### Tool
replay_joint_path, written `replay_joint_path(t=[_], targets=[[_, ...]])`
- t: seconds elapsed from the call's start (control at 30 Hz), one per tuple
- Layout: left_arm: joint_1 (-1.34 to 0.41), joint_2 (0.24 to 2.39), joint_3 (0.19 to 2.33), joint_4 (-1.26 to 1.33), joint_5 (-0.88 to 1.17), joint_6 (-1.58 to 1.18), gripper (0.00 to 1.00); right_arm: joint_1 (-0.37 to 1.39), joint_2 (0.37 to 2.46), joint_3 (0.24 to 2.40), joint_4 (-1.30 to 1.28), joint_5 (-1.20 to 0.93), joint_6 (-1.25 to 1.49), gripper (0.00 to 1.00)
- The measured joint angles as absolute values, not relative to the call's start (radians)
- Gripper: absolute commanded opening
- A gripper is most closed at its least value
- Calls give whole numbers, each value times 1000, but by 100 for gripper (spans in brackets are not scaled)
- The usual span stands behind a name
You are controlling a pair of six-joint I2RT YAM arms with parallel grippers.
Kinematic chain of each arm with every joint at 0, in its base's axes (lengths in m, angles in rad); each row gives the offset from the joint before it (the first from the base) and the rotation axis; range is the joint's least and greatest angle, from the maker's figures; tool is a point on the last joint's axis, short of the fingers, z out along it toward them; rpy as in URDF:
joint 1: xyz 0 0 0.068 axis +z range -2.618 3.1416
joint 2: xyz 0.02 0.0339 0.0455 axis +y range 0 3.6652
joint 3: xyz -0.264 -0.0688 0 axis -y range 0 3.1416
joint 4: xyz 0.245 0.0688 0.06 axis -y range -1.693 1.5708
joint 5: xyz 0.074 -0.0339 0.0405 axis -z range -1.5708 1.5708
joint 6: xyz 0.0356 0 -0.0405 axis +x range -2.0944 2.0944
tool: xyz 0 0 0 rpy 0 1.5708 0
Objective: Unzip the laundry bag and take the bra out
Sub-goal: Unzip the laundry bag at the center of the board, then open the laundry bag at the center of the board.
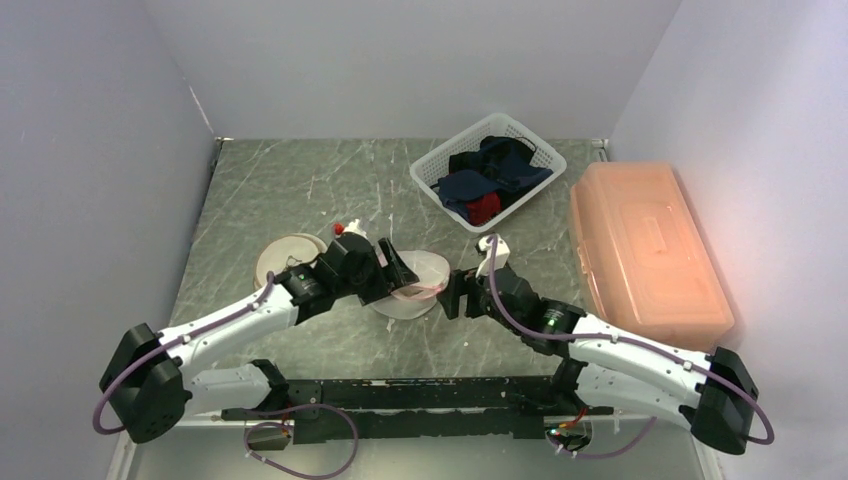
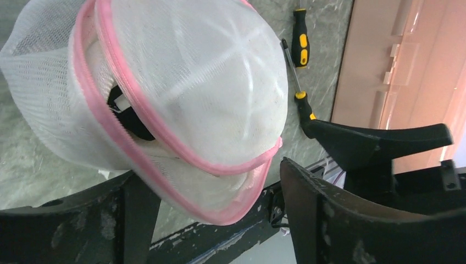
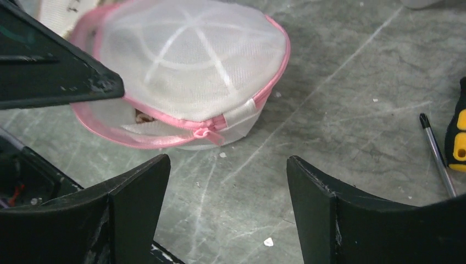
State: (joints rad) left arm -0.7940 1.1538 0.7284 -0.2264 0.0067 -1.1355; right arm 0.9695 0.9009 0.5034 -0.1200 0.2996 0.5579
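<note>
The laundry bag (image 1: 418,279) is a white mesh dome with a pink zipper, lying mid-table. In the right wrist view (image 3: 187,71) its pink zipper pull (image 3: 209,132) faces my right gripper, and the seam gapes left of the pull. A dark item (image 2: 129,119) shows through the gap in the left wrist view; the bra is otherwise hidden inside. My left gripper (image 1: 396,270) is open, and the bag's near edge (image 2: 220,203) sits between its jaws without being pinched. My right gripper (image 1: 456,292) is open and empty, just right of the bag; its gap (image 3: 228,165) is over bare table.
A white basket (image 1: 432,168) of dark clothes stands at the back. An orange lidded box (image 1: 645,250) lies along the right side. A round beige disc (image 1: 285,255) lies left of the bag. Two yellow-black screwdrivers (image 2: 300,45) (image 3: 455,140) lie right of the bag.
</note>
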Motion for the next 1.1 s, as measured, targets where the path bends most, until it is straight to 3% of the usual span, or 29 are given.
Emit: replay_joint_path(t=[0.13, 0.57, 0.9, 1.1], targets=[[-793, 1124, 765, -332, 2, -1089, 92, 969, 868, 524, -134, 293, 558, 83], [-793, 831, 892, -647, -166, -857, 90, 950, 803, 524, -98, 284, 557, 82], [-737, 1015, 847, -445, -118, -765, 62, 949, 979, 529, 12, 232, 558, 79], [-706, 1046, 775, -374, -91, -769, 56, 949, 976, 529, 39, 224, 558, 79]])
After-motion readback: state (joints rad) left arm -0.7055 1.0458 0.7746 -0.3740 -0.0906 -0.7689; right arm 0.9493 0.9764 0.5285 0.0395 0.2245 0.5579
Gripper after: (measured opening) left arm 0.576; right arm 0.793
